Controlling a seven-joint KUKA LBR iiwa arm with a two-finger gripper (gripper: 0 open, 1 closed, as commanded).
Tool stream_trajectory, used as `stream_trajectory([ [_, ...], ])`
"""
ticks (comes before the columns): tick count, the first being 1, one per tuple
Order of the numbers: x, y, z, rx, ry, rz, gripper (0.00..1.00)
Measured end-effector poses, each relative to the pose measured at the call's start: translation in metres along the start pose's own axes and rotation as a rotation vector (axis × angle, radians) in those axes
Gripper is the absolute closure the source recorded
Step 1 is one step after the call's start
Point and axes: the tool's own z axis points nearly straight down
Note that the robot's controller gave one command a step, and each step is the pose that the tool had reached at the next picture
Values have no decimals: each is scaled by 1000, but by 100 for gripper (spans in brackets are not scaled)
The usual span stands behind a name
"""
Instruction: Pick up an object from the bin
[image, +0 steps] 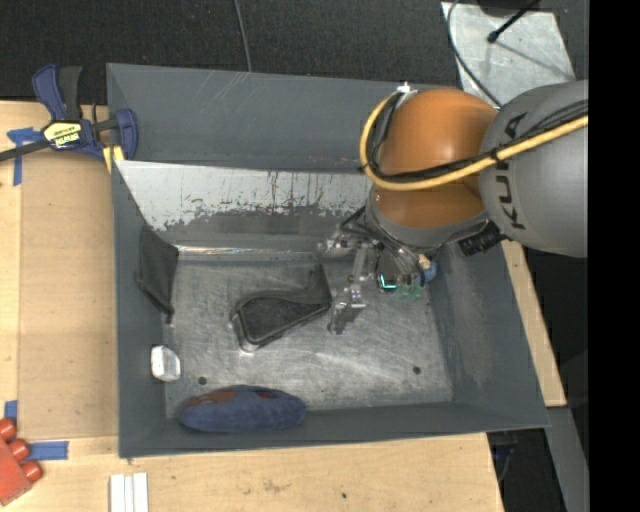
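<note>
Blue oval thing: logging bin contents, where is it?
Camera view, lower left: the blue oval thing lies along the bin's front wall, below the small white piece.

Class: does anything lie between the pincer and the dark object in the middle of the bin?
Nothing visible does. The pincer stands at the dark object's end nearest the arm; the blue oblong thing and small white piece lie well aside.

The grey metal bin (482, 330) has dark streaks down its pale far wall and a scuffed floor. The flat black teardrop-shaped piece (280, 315) at its middle bears a fine mesh grain. The soft oval pad (242, 410) by the near wall is dark blue, blotched reddish. The limp scrap (158, 270) at left is charcoal, the small block (165, 363) near it white. The arm's domed cover (430, 140) is orange, its cable (432, 181) yellow.
</note>
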Motion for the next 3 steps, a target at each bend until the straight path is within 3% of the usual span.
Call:
stream_trajectory([
  [1,16,42,101,1,-17,-191,0],
  [2,15,42,103,0,-18,-190,100],
  [3,26,40,-24,2,-9,-205,100],
])
